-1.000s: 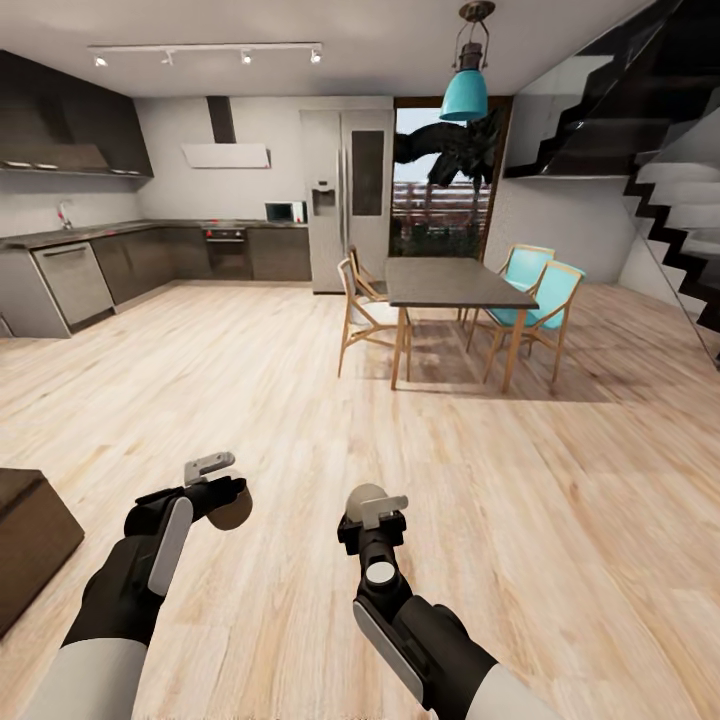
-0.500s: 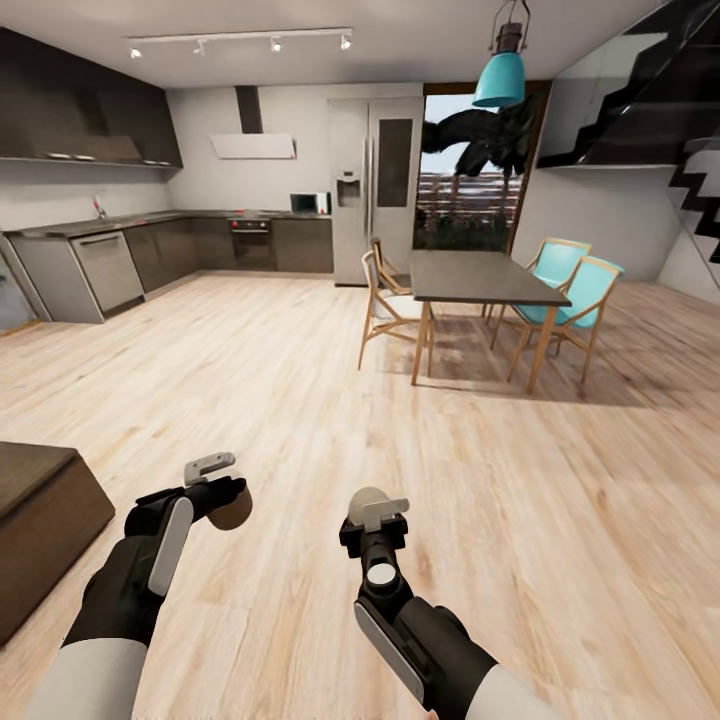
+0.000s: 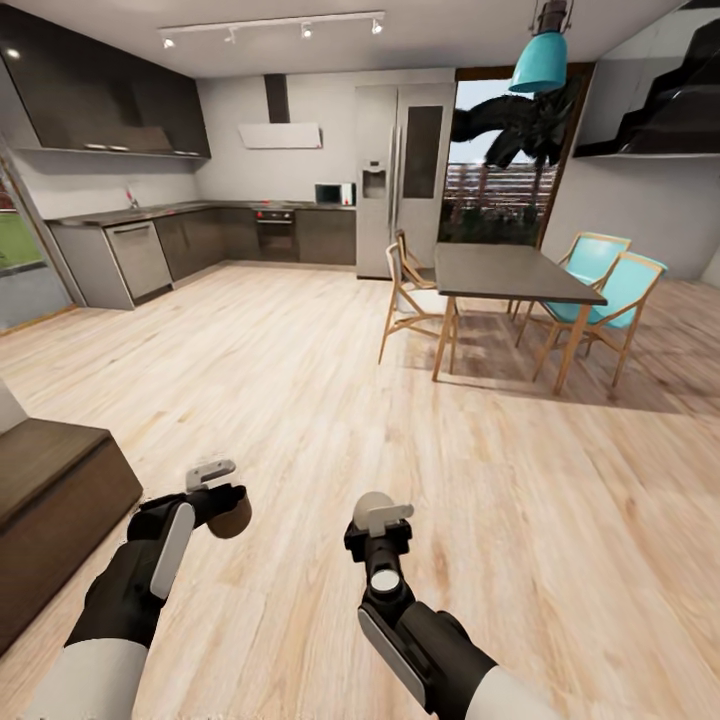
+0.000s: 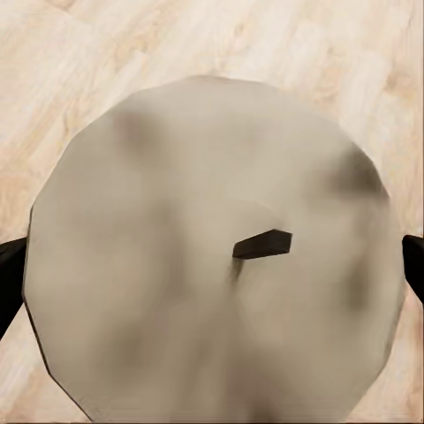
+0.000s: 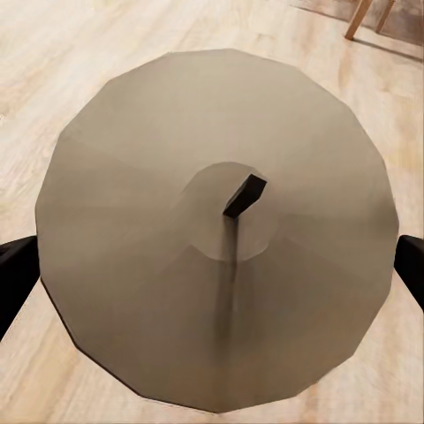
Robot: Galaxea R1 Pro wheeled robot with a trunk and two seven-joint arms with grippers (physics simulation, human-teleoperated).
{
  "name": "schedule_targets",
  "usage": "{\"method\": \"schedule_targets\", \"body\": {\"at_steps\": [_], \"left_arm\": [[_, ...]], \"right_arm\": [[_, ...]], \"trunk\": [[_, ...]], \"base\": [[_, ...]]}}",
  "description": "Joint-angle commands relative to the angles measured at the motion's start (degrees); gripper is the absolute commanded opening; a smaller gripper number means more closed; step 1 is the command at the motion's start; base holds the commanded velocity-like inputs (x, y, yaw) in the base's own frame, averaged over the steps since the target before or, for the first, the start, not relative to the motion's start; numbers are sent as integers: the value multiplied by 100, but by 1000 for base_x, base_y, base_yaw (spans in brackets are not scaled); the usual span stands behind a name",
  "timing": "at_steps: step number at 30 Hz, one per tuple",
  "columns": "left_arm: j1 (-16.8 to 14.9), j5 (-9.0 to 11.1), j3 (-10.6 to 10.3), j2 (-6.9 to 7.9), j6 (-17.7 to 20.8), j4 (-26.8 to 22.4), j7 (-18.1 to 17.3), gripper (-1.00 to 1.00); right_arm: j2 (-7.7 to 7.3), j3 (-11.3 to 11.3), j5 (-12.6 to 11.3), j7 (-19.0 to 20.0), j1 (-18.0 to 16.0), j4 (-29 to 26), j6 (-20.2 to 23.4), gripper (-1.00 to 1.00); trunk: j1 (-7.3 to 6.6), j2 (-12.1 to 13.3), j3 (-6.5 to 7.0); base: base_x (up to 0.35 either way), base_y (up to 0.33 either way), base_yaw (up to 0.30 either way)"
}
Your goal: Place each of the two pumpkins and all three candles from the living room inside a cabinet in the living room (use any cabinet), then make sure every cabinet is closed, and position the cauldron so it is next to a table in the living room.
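Carrying two candles across the wooden floor (image 3: 300, 400), we judge the task midway: neither candle is stowed yet, and the dark cabinet (image 3: 55, 490) sits at our left, its drawers not visible. Our left gripper (image 3: 215, 492) is closed on one candle (image 4: 212, 247), fingers pressed to its sides. Our right gripper (image 3: 380, 520) clamps the other candle (image 5: 221, 230) likewise. Pumpkins and cauldron remain to be handled.

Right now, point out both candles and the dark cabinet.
Left candle (image 4: 208, 256): left wrist view, on its pale round top beside the wick.
Right candle (image 5: 159, 265): right wrist view, on its flat top away from the wick.
Cabinet (image 3: 45, 465): head view, on its flat top at the picture's left edge.
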Motion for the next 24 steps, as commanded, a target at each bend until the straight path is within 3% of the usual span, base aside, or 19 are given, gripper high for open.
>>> {"method": "schedule_targets", "body": {"at_steps": [1,3,5,24], "left_arm": [[-6,-16,-11,2,-192,324,-5,-100],[-15,-26,-18,-7,-695,834,7,-100],[-18,-37,-21,10,-952,1036,16,-100],[-18,-23,-23,10,-1032,1079,18,-100]], "right_arm": [[1,3,5,2,-1,119,-209,-100],[1,4,10,2,-8,381,-598,-100],[1,4,11,0,-10,536,-783,-100],[1,18,119,2,-11,767,-848,-100]], "trunk": [[-1,-1,-8],[-1,-1,-25],[-1,-1,-42],[-1,-1,-203]], "base": [[0,0,162],[0,0,162],[0,0,162],[0,0,162]]}}
